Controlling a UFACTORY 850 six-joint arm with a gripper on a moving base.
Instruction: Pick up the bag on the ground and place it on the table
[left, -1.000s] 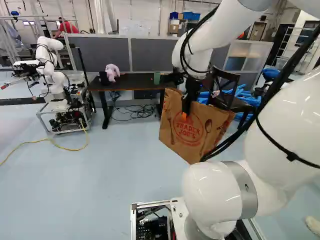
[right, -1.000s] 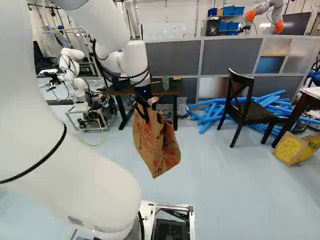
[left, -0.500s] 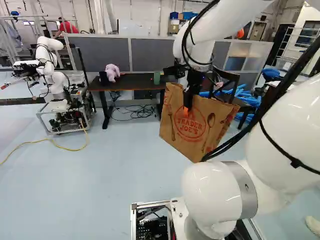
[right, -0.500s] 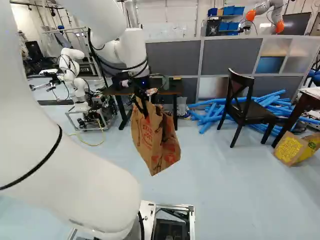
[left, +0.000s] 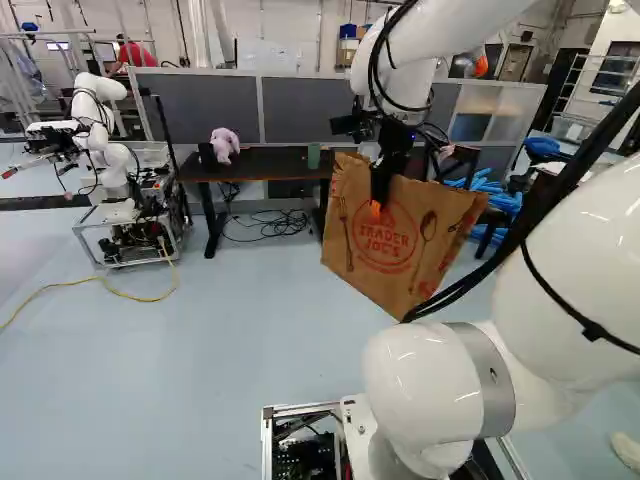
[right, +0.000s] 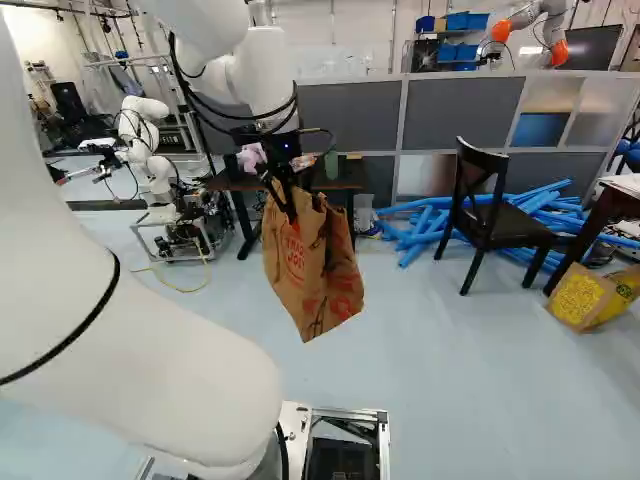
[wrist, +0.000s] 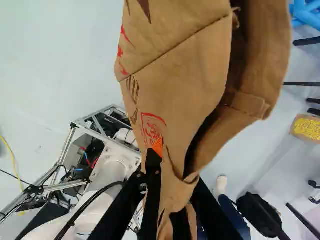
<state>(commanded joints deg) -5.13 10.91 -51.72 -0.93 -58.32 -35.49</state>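
Raised a little with the arm (left: 560, 270): the paper bag (left: 362, 278) in its pincer (left: 378, 208).
Ahead stands the dark surface (left: 275, 160) bearing a pink plush toy (left: 222, 143) and a green container (left: 313, 156); a black chair (right: 515, 222) is at the right of the right base view. The bag hangs tilted above the floor (left: 200, 380), nearer than the surface, its upper edge pinched between both sides of the pincer (wrist: 172, 175). Towards the right base view's edge, a carton (right: 580, 300) shows printed yellow. The bag bears a red round emblem (left: 385, 236) with lettering, flanked by a printed fork (left: 347, 232) and spoon (left: 428, 226).
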